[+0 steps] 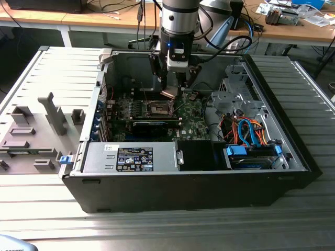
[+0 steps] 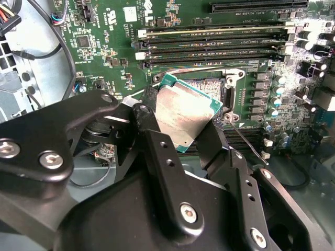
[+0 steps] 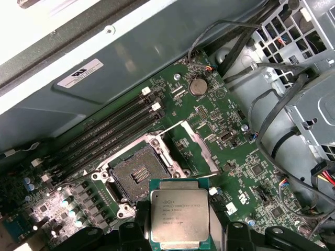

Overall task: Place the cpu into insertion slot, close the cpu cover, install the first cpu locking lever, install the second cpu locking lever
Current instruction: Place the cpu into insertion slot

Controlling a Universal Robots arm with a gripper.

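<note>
Cpu (image 3: 180, 218) pinched at two opposite edges between fingers of gripper (image 3: 180, 238); metal top up, held clear above motherboard (image 3: 230, 130). Socket (image 3: 138, 175) empty, contacts exposed; lies lower than chip and offset to one side, apart from it. Exterior view: chip hangs just above socket, slightly toward far case wall. Cover (image 3: 201, 148) stands open beside socket. Second wrist view: chip looks tilted. Print on cpu top and on white label (image 3: 78, 73) on case wall; wording left unread.

The exterior view looks down from well back on the whole case (image 1: 193, 188). Both wrist views look down closely at the socket (image 3: 137, 175) (image 2: 230, 83), seemingly from opposite sides.
</note>
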